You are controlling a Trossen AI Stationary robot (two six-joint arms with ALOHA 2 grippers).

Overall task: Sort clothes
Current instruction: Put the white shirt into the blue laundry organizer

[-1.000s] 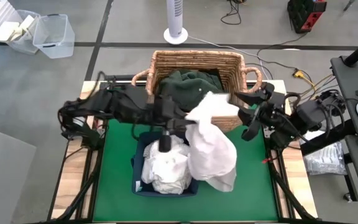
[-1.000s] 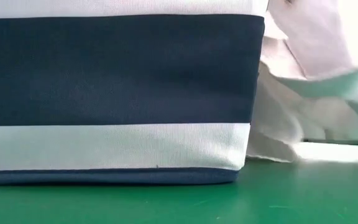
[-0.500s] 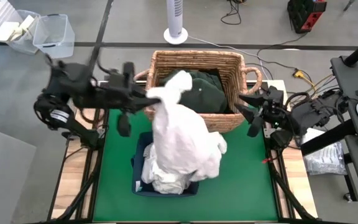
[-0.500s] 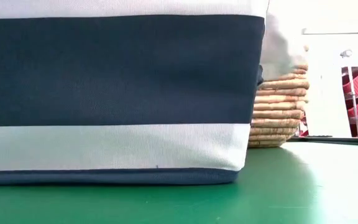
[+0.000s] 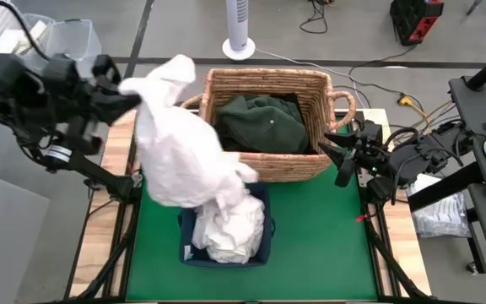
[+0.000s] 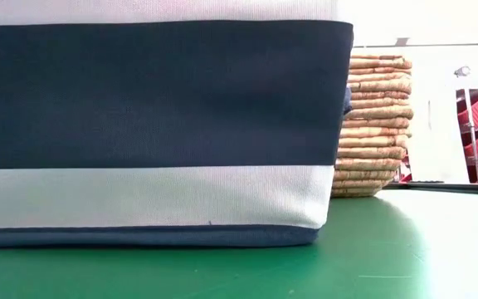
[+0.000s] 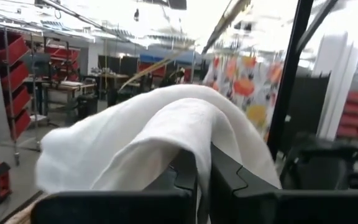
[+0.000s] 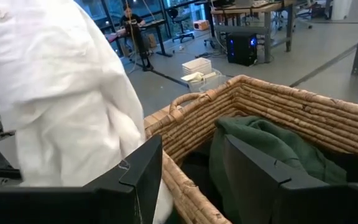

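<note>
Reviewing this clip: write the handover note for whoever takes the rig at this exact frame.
Left gripper: shut on the white garment, lifted high past the table's left edge; the garment's lower end trails down to the navy bin.
Right gripper: open, empty, waiting at the wicker basket's right side.
Done: more white clothes sit piled in the navy bin.
In the basket: a dark green garment; whether anything lies under it cannot be seen.
Left: get the held white garment fully into the bin, then sort what remains in the basket.
</note>
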